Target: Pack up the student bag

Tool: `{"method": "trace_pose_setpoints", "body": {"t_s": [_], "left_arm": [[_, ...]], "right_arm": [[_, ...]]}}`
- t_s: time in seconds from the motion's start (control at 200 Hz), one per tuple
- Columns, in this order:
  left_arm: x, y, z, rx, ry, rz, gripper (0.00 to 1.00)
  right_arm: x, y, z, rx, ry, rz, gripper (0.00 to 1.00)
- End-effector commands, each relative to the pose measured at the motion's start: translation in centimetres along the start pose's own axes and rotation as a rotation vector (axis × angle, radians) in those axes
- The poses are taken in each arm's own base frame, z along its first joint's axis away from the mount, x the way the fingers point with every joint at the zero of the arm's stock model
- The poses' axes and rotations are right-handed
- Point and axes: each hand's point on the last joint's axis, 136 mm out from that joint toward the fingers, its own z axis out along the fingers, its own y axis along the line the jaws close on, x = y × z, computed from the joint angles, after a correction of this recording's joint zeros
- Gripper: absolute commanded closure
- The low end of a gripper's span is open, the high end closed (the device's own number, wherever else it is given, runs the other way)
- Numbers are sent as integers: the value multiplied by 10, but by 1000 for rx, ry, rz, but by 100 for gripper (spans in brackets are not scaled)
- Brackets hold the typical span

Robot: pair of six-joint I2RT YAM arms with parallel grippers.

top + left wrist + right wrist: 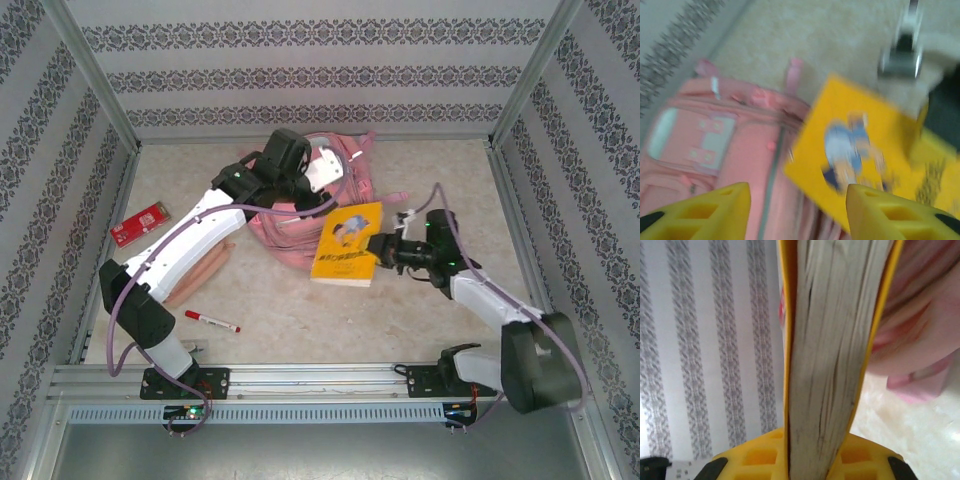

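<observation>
**A:** Why's the book (348, 243) tilted at centre frame?
**B:** Right jaws pinch its edge, likely to feed it into the bag (285, 238) just upper-left. Left jaws over bag, parted, empty.

the student bag (285, 238) is a large backpack of pink fabric. it lies on its back on the table (400, 320), in the far middle part, with the front side up. the front has zipped pockets, one pale clear window pocket and light strips. pink straps stick out at its far end.
</observation>
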Motion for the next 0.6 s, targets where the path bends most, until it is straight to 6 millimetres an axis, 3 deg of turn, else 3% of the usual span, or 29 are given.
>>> {"method": "trace_pose_setpoints", "body": {"t_s": [0.0, 0.275, 0.365, 0.49, 0.595], "left_arm": [[74, -30, 31, 152, 198, 31, 47], [116, -51, 65, 242, 269, 2, 48], [124, -50, 78, 243, 299, -11, 50], [127, -45, 95, 229, 319, -34, 62], [129, -39, 109, 212, 328, -37, 63]], "right_arm": [[-14, 19, -33, -6, -86, -99, 100], [-40, 14, -69, 127, -230, -115, 100], [-42, 16, -72, 135, -251, -126, 100], [-41, 18, -73, 130, -249, -133, 100], [-37, 15, -73, 132, -244, -133, 100]]}}
